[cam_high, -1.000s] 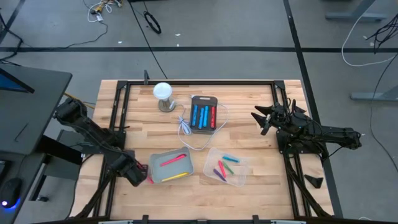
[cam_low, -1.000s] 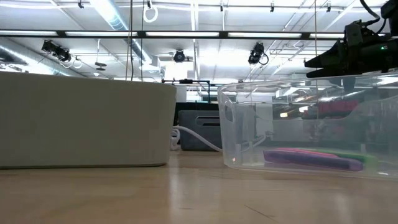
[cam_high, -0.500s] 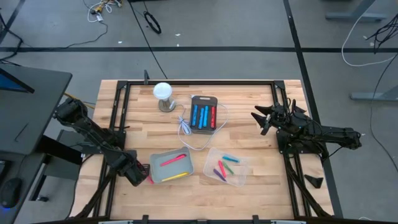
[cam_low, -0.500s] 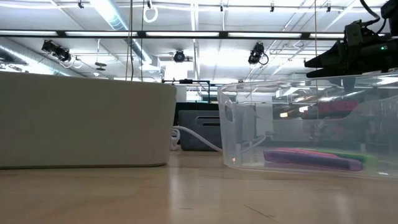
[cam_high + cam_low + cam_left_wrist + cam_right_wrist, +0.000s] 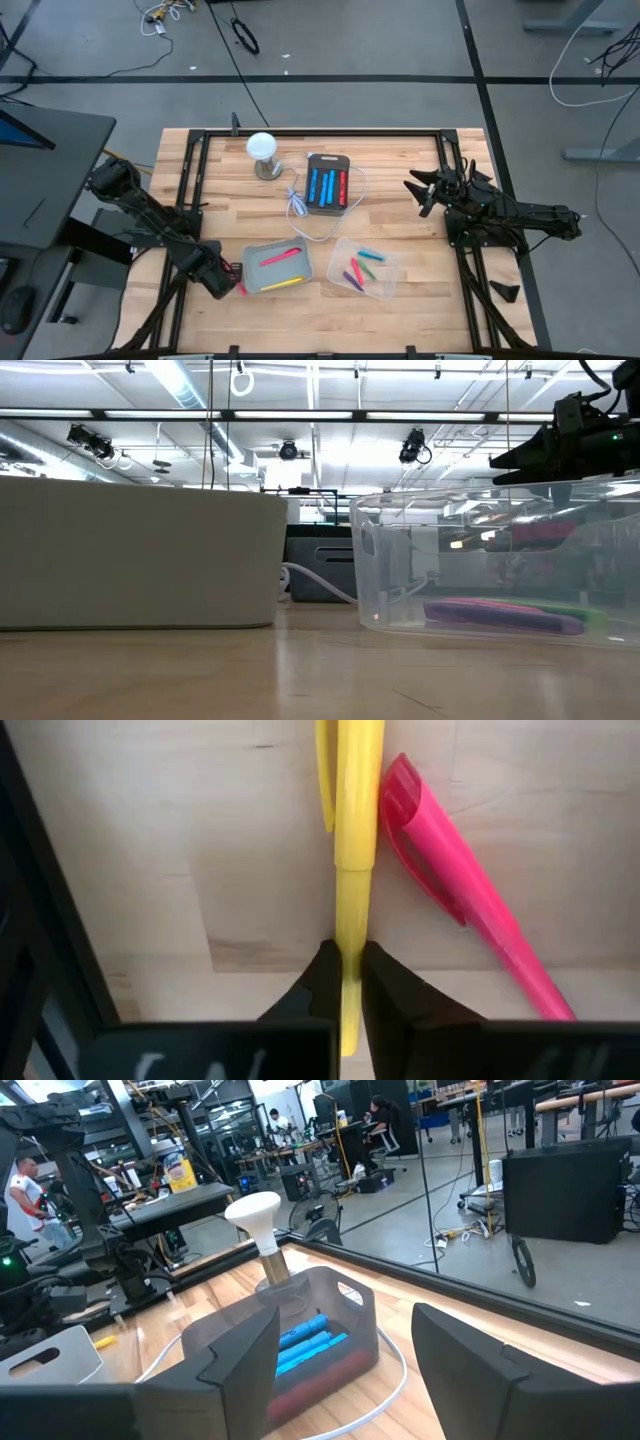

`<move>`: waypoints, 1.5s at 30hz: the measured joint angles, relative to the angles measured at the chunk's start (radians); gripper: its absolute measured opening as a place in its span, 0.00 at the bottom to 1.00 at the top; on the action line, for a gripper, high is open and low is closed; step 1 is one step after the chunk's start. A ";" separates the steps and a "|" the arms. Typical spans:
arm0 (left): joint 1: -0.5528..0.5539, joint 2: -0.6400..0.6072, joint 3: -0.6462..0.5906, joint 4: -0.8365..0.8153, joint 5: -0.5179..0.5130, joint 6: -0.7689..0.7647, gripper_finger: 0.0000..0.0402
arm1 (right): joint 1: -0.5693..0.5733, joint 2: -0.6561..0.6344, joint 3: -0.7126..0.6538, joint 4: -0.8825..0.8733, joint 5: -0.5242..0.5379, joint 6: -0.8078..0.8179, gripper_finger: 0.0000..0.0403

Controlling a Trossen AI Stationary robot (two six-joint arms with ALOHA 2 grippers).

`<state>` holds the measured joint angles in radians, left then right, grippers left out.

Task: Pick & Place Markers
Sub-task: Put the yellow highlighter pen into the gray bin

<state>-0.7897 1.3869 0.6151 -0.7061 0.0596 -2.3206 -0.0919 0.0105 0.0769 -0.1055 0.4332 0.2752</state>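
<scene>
Black framing is running along the back and both sides of the wooden counter point(image 5: 410, 240), leaving its middle open for reaching. At the near-left, the left claw point(image 5: 344, 982) is sitting clenched on the yellow marker point(image 5: 352, 840), whose long axis is running straight away from the fingers, with a pink marker point(image 5: 460, 890) lying just beside it at a slant. From above, two others are lying in the grey tray point(image 5: 252, 257), each angled across it roughly left to right. Just right of it, a clear bin point(image 5: 388, 270) is holding several more markers point(image 5: 361, 266) pointing various ways. Farther back, blue and red markers point(image 5: 326, 185) are lying parallel in a dark tray point(image 5: 327, 159), near a white coiled cable point(image 5: 296, 205) and a white lamp point(image 5: 262, 148). By the right edge, the right claw point(image 5: 424, 190) is hovering released, well apart from everything.
</scene>
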 joint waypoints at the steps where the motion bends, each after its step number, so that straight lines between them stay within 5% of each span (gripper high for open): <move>1: 0.000 0.000 0.000 0.000 -0.001 0.001 0.05 | 0.000 0.000 0.000 0.000 0.000 0.000 0.57; 17: -0.051 0.000 0.078 -0.095 -0.009 -0.017 0.08 | 0.000 0.000 0.000 0.000 0.000 0.000 0.57; 28: -0.088 0.000 0.232 -0.327 -0.036 0.002 0.08 | 0.000 0.000 0.000 0.000 0.000 0.000 0.57; 37: -0.083 0.000 0.406 -0.498 -0.114 0.214 0.07 | 0.000 0.000 0.000 0.000 0.000 0.000 0.57; 45: 0.011 -0.001 0.583 -0.583 -0.158 0.553 0.07 | 0.000 0.000 0.000 0.000 0.000 0.000 0.57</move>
<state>-0.7783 1.3861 1.1977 -1.2888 -0.0987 -1.7678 -0.0921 0.0108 0.0769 -0.1055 0.4332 0.2752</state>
